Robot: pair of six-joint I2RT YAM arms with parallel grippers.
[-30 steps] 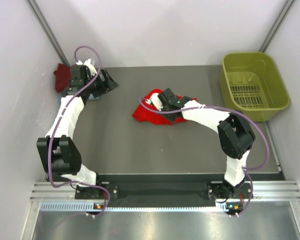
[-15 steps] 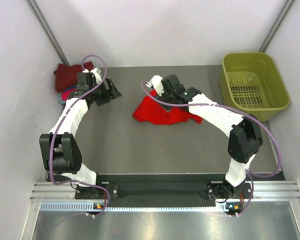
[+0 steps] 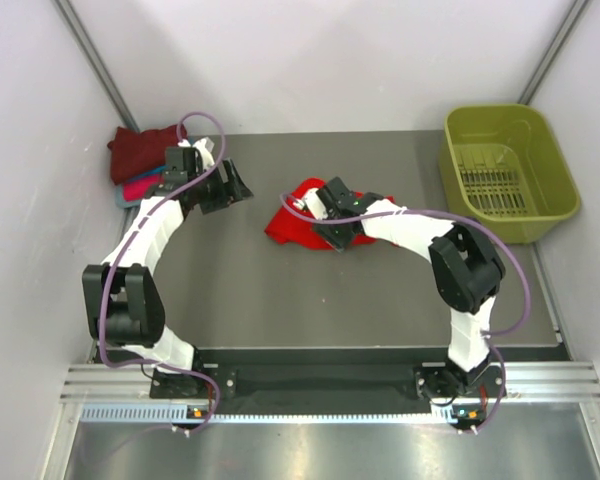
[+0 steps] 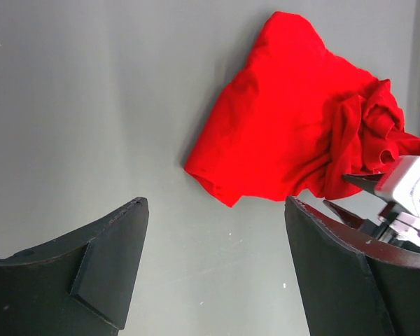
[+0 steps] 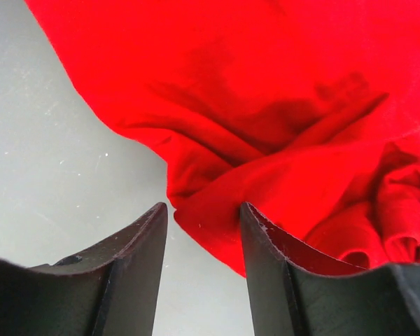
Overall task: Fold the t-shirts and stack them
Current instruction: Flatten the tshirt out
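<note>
The bright red t-shirt lies crumpled in the middle of the table. My right gripper is low at its near edge. In the right wrist view the jaws stand partly apart with a fold of the red t-shirt between the fingertips, not pinched. My left gripper hovers left of the shirt, wide open and empty, with the red t-shirt ahead of it. Folded t-shirts are stacked at the far left: maroon on top, pink and pale blue edges below.
An olive-green plastic basket stands at the far right of the table. White walls close in on both sides and behind. The right wrist's white housing shows at the edge of the left wrist view.
My right gripper, shut at the shirt a second ago, opened, then came down at the shirt's near edge. My left gripper moved right, away from the stack.
</note>
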